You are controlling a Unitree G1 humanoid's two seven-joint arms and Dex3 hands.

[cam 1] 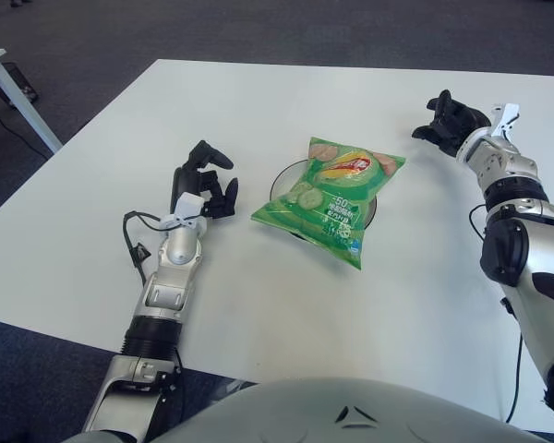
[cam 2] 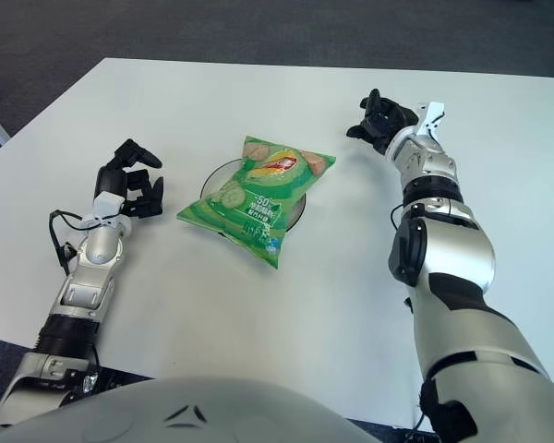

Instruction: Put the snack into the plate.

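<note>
The green crinkled-foil snack bag (cam 1: 331, 197) lies across the dark round plate (cam 1: 283, 181), covering most of it, so only an arc of the rim shows at the bag's left and a sliver at its right (cam 1: 373, 210). The bag's lower corner hangs past the plate's near edge over the white tabletop (cam 1: 258, 314). What the plate holds beneath the bag cannot be seen.

The left eye view cuts the right arm off at the frame's right edge, showing it from the wrist to past the black elbow joint. The right eye view takes in more of that arm, from the frame's bottom edge up to the wrist. Both eye views show a white leg of a second table (cam 1: 18, 97) at the upper left. A black cable (cam 1: 135, 242) loops beside the left wrist.

The left robot hand (cam 1: 206, 185) shows on the tabletop to the left of the plate, well apart from the bag, its black fingers (cam 1: 213, 157) loosely curved and holding nothing. The right robot hand (cam 1: 450, 123) is to the upper right of the bag, clear of it, its dark fingers (cam 2: 377, 118) bunched and partly curled around nothing. It does not touch the tabletop.
</note>
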